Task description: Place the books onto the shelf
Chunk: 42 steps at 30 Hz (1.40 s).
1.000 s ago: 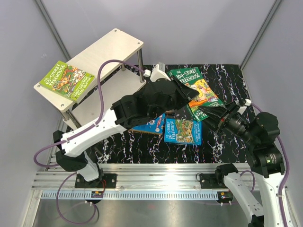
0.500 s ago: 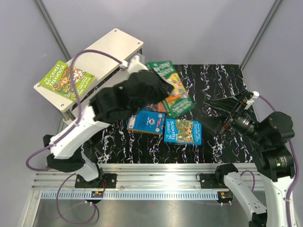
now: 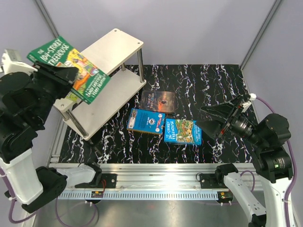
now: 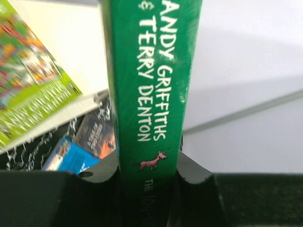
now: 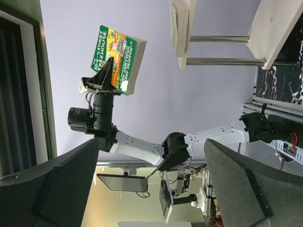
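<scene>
Three books lie flat mid-desk (image 3: 213,80): a dark book (image 3: 157,100) furthest back, a blue book (image 3: 147,121) and a blue-green book (image 3: 183,131) nearer. The left pincer (image 3: 61,75) is clenched on a green book (image 3: 71,68), holding it up over the left end of the shelf (image 3: 113,45), above the lime book (image 4: 33,94) on the top board. The right pincer (image 3: 213,118) is spread wide and empty over the desk's right side.

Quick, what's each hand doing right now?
Left hand: closed on the green Treehouse book.
Right hand: open, empty.
</scene>
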{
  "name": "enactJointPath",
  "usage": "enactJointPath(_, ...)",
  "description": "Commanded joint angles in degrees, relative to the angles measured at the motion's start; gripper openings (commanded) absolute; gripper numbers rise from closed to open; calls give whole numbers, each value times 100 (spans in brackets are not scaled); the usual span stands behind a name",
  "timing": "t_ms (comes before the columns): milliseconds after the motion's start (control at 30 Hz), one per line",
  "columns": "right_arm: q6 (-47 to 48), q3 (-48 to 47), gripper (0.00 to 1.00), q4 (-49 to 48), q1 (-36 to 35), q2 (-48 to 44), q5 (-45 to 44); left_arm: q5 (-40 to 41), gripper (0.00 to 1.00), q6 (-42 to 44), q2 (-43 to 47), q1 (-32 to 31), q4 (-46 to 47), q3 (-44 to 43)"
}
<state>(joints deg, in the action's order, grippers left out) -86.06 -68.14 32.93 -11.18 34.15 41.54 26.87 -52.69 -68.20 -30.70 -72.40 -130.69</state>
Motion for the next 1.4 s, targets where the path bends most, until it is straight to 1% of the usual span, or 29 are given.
enactJointPath(0, 177, 20, 100, -120, 2, -75, 214, -507, 0, 671, -281, 625, 367, -272)
enactJointPath(33, 204, 20, 100, -102, 2, -67, 258, -612, 0, 707, -342, 792, 358, -342)
enactJointPath(67, 239, 3, 100, -76, 2, -58, 258, -813, 0, 742, -421, 1168, 341, -351)
enactJointPath(133, 265, -24, 100, 12, 2, -58, 293, -1060, 0, 777, -465, 1600, 323, -308)
enactJointPath(167, 318, -59, 100, 55, 2, -75, 302, -1383, 0, 786, -474, 2037, 393, -134)
enactJointPath(233, 379, -77, 100, 178, 2, -93, 302, -1754, 0, 848, -448, 2488, 516, 104)
enactJointPath(267, 423, -94, 100, 222, 10, -102, 320, -2095, 0, 848, -448, 2899, 612, 314)
enactJointPath(333, 467, -103, 99, 363, 2, -137, 337, -2212, 0, 735, -439, 3287, 570, 483)
enactJointPath(367, 528, -120, 99, 424, 2, -146, 320, -2422, 0, 716, -422, 3603, 674, 727)
enactJointPath(433, 573, -138, 100, 522, 2, -189, 311, -2660, 0, 672, -343, 3947, 884, 1027)
enactJointPath(467, 599, -138, 99, 530, 2, -172, 311, -3009, 0, 655, -334, 4027, 1094, 1185)
enactJointPath(500, 608, -138, 99, 548, 10, -155, 320, -3099, 0, 637, -343, 4097, 1149, 1343)
enactJointPath(700, 670, -138, 99, 417, 2, 12, 364, -3364, 0, 654, -378, 4441, 1228, 1652)
enactJointPath(800, 678, -121, 99, 303, 2, 118, 364, -3242, 0, 611, -299, 4590, 1150, 1845)
enactJointPath(900, 652, -42, 99, 188, 2, 153, 364, -2829, 0, 418, -106, 4687, 1166, 2065)
enactJointPath(933, 635, -7, 99, 153, 2, 153, 364, -2784, 0, 365, -53, 4713, 1263, 2300)
enactJointPath(1000, 591, 107, 99, 57, 2, 136, 364, -2810, 0, 242, 0, 4722, 1535, 2469)
enactJointPath(1100, 547, 231, 99, -23, 10, 118, 364, -2854, 0, 171, -79, 4731, 1474, 2548)
enactJointPath(1133, 555, 248, 99, -32, 2, 127, 355, -2846, 2, 171, -62, 4722, 1466, 2592)
enactJointPath(1167, 547, 283, 99, -41, 2, 118, 355, -2802, 9, 180, -44, 4731, 1474, 2636)
enactJointPath(1200, 547, 292, 99, -67, 2, 135, 355, -2775, 34, 215, -18, 4722, 1483, 2706)
enactJointPath(1233, 547, 301, 99, -85, 2, 127, 355, -2767, 50, 241, -17, 4731, 1483, 2724)
enactJointPath(1267, 538, 310, 99, -93, 2, 144, 355, -2775, 63, 285, -52, 4731, 1422, 2699)
enactJointPath(1300, 538, 310, 99, -111, 2, 153, 355, -2784, 74, 355, -105, 4731, 1335, 2542)
enactJointPath(1333, 538, 319, 99, -120, 10, 162, 364, -2810, 92, 390, -271, 4731, 1229, 2427)
enactJointPath(1367, 547, 327, 99, -120, 2, 171, 364, -2836, 97, 417, -351, 4731, 950, 2287)
